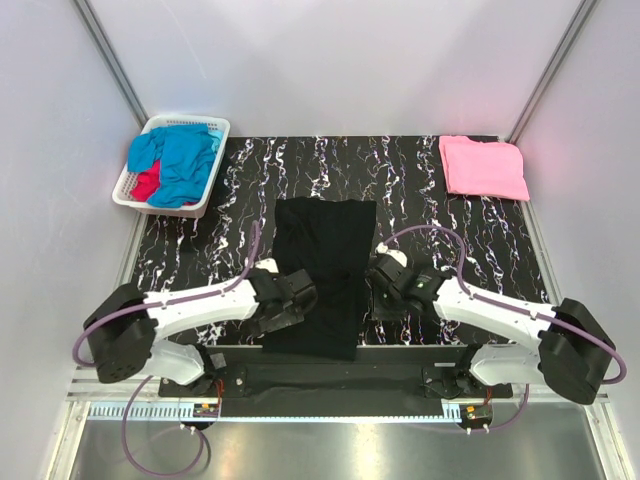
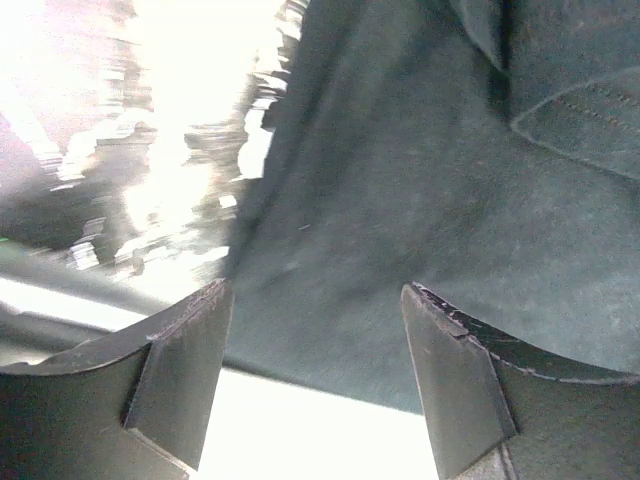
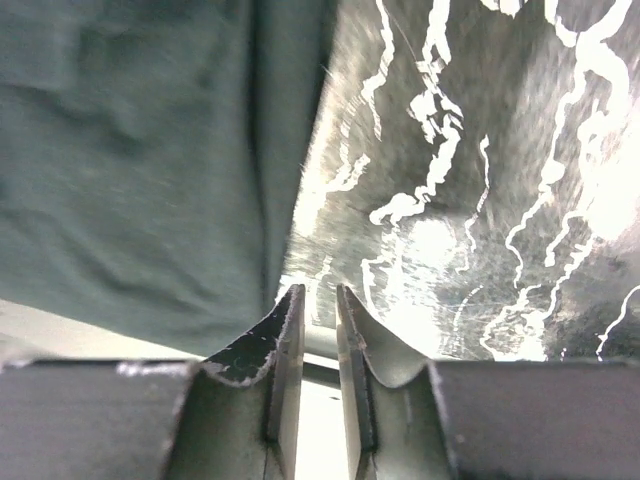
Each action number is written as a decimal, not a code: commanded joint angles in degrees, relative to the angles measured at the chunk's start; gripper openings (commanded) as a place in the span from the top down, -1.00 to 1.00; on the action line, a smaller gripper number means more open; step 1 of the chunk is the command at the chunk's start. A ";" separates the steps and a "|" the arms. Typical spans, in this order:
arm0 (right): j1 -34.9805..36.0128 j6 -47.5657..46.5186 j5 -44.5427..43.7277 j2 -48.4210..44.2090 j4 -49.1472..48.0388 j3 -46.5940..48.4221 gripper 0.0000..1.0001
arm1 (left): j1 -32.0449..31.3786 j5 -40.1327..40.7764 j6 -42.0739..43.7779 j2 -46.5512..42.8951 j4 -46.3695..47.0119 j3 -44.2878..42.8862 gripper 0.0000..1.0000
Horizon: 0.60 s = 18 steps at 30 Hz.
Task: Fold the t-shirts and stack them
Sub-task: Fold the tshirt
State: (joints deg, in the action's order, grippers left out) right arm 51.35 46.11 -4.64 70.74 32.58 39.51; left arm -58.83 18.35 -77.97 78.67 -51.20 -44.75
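Note:
A long black t-shirt (image 1: 325, 260) lies in the middle of the table, folded into a narrow strip, its near end hanging over the front edge. My left gripper (image 1: 300, 300) is at the strip's left edge, near the table's front. In the left wrist view it (image 2: 315, 300) stands open over the black cloth (image 2: 400, 200), holding nothing. My right gripper (image 1: 383, 270) sits just off the shirt's right edge. In the right wrist view its jaws (image 3: 320, 295) stand a narrow gap apart, empty, with the cloth (image 3: 130, 170) to their left. A folded pink t-shirt (image 1: 483, 167) lies at the back right.
A white slotted basket (image 1: 215, 125) at the back left holds crumpled blue (image 1: 180, 155) and red (image 1: 147, 185) t-shirts. The table top (image 1: 450, 250) is black marble with white veins. Metal frame posts rise at the back corners.

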 commanded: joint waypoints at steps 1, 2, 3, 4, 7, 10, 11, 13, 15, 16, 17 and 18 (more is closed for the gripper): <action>0.41 -1.72 -3.62 -0.26 2.58 5.65 0.46 | -0.15 7.21 -1.83 -4.84 -11.28 -6.30 -0.50; 0.50 -2.24 -3.70 0.71 2.84 6.45 0.45 | -0.15 7.58 -0.79 -5.37 -11.29 -6.83 -0.50; 0.42 -2.34 -3.71 1.24 2.76 7.77 0.42 | -0.15 7.84 -0.51 -6.33 -11.20 -7.19 -0.51; 0.50 -2.51 -3.88 1.68 2.84 8.56 0.42 | -0.15 8.63 -0.16 -6.78 -11.29 -7.80 -0.51; 0.50 -3.57 -3.27 4.31 1.79 11.20 0.41 | -0.15 9.42 0.98 -9.23 -10.07 -7.55 -0.53; 0.41 -6.28 -2.21 7.99 -0.32 13.40 0.48 | -0.15 8.90 2.74 -11.17 -6.11 -5.53 -0.53; 0.41 -6.81 -1.78 9.14 -0.76 14.01 0.65 | 0.11 8.81 2.91 -11.35 -4.71 -4.91 -0.51; 0.50 -8.04 -1.25 12.73 -1.20 15.95 0.79 | 1.25 6.54 3.97 -11.18 -2.77 -2.99 -0.44; 0.50 -8.84 -0.37 14.77 -2.08 17.35 0.84 | 3.89 3.64 6.51 -11.26 2.05 0.17 -0.36; 0.50 -9.62 -0.02 16.08 -2.60 17.53 0.84 | 4.85 0.49 7.22 -11.44 3.98 1.58 -0.35; 0.50 -9.89 0.07 16.62 -3.65 17.62 0.83 | 6.78 -0.76 8.96 -12.57 8.88 3.08 -0.33; 0.50 -10.07 -0.10 17.06 -4.10 17.80 0.79 | 8.01 -2.08 9.76 -13.19 11.27 5.96 -0.33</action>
State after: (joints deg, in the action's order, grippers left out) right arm 51.40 38.70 -5.34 86.63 31.22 54.85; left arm -53.87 21.15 -72.58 67.72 -49.89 -43.51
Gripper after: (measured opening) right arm 0.092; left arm 0.669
